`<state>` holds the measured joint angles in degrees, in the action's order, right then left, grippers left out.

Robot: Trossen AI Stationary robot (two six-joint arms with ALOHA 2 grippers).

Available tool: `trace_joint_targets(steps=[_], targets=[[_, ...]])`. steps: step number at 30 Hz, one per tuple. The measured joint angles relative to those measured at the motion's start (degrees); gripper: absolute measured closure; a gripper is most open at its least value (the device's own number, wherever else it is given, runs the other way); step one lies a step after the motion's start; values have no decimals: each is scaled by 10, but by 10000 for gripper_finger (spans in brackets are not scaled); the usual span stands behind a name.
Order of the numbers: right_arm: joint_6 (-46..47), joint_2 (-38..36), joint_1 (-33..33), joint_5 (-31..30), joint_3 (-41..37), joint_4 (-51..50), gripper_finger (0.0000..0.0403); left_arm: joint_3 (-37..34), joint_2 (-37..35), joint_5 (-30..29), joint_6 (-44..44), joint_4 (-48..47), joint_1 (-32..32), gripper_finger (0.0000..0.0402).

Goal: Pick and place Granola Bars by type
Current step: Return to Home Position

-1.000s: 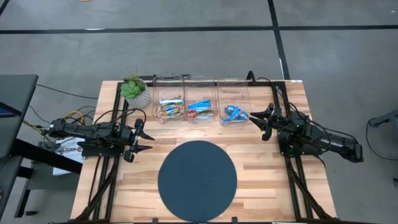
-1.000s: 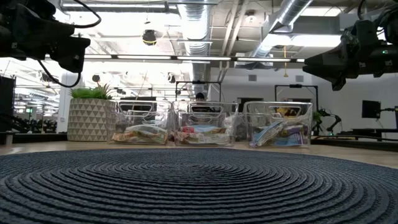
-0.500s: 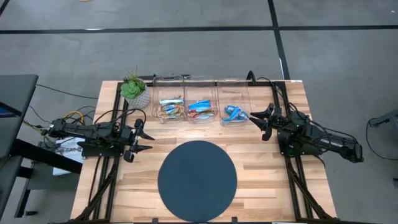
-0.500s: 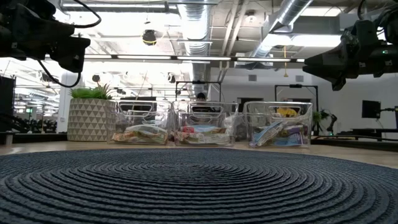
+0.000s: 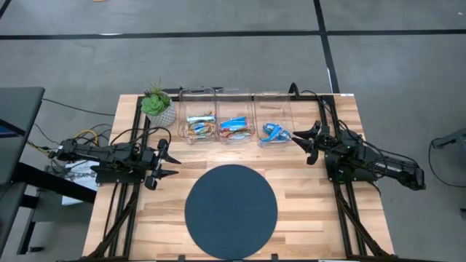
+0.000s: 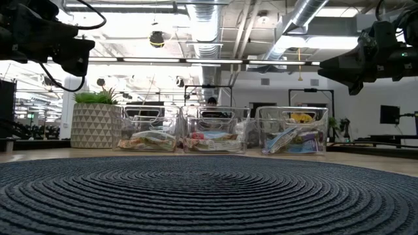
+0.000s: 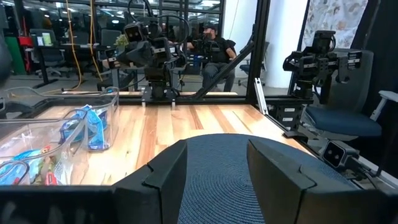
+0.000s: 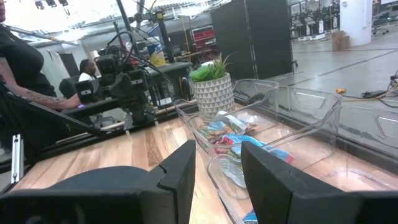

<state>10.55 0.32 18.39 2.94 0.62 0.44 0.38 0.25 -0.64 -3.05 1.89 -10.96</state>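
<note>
Granola bars lie in three clear bins along the table's far side: multicoloured ones in the left bin (image 5: 198,127), blue and orange ones in the middle bin (image 5: 234,128), bright blue ones in the right bin (image 5: 273,132). The low view shows them resting on the bin floors (image 6: 149,140). My left gripper (image 5: 173,166) hovers open at the table's left, pointing level toward the right, nothing between its fingers (image 7: 214,180). My right gripper (image 5: 301,148) hovers open just right of the right bin, pointing level toward the left, also with nothing between its fingers (image 8: 217,168).
A round dark blue woven mat (image 5: 231,211) lies at the table's near middle. A potted plant (image 5: 158,106) stands left of the bins. People (image 7: 214,43) are in the room beyond the table, one close by the left side (image 8: 18,62).
</note>
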Motion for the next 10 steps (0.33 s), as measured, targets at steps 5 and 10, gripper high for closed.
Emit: trace_joint_targets(steps=[5,10], targets=[[0,0,0,0,0,0,280,0,0,0,6,0,0,242],[0,0,0,0,0,0,280,0,0,0,0,0,0,242]])
